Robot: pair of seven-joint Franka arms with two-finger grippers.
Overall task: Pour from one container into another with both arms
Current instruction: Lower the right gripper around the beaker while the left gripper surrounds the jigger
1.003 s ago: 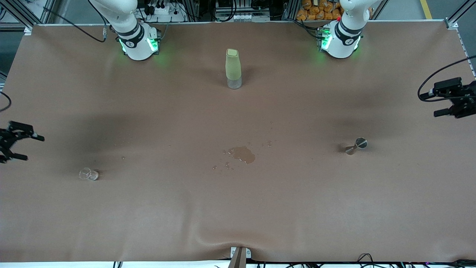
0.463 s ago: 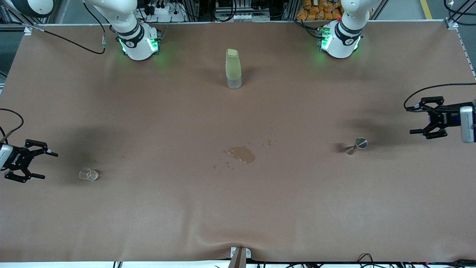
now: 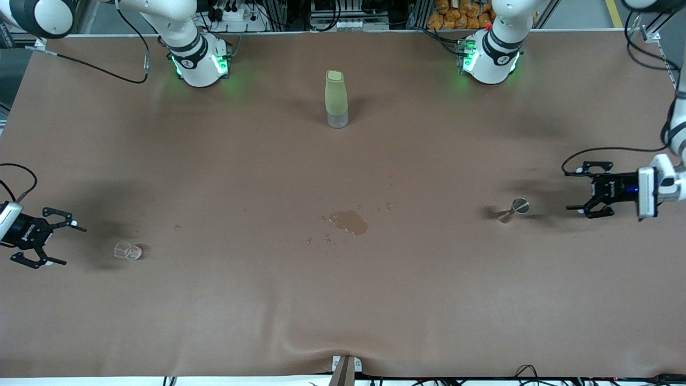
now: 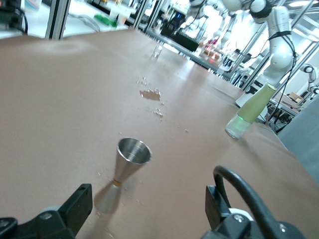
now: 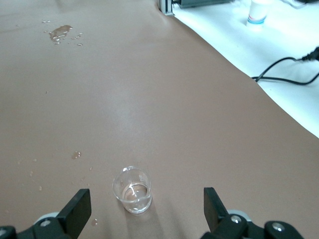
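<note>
Glass cup (image 3: pixel 127 251) sits at twelve o'clock of your right hand (image 3: pixel 60 239), empty, jaws wide; the steel jigger (image 3: pixel 513 209) at twelve o'clock of your left hand (image 3: pixel 584 188), likewise spread and empty. Slide in level, centre each, close gently; the cup probably holds little liquid.

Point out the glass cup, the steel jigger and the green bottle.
glass cup (image 5: pixel 132 189), right wrist view, on its clear wall.
steel jigger (image 4: pixel 130 158), left wrist view, on the upper cone.
green bottle (image 3: pixel 336 95), front view, on the pale-green body.

clear smooth glass cup (image 5: pixel 132 189); shiny polished steel jigger (image 4: pixel 130 160); matt pale-green bottle (image 3: pixel 336 98) with clear base; matt brown table cover (image 3: pixel 429 289), faintly wrinkled; glossy wet puddle (image 3: pixel 349 222).
</note>
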